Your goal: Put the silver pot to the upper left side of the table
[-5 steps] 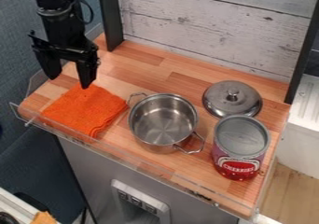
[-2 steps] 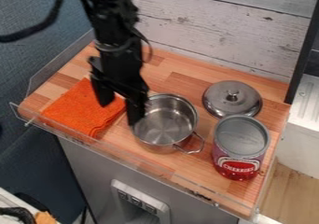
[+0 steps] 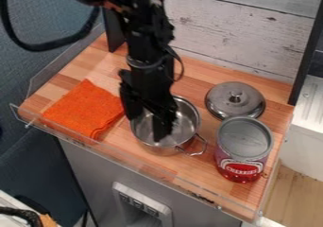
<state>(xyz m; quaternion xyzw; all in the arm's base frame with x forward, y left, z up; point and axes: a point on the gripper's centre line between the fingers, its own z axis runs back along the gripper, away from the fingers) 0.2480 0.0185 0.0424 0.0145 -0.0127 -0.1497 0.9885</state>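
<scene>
While the silver pot [image 3: 184, 126] sits near the worktop's [image 3: 189, 72] front edge, the gripper [image 3: 148, 117] hangs with fingers apart, seemingly astride the pot's rim.

Pot [image 3: 190, 119]: smooth, glossy metal. Lid [image 3: 241, 106], 2 o'clock of it – polished metal. Cloth [image 3: 82, 110], 9 o'clock: matt, coarse-textured. Can [image 3: 240, 168], 4 o'clock: glossy printed side, duller grey top. Bench [image 3: 200, 81]: smooth wood, faint sheen. Backboard [image 3: 233, 37], 12 o'clock – wood-look planks, whitish, weathered, matt.
</scene>
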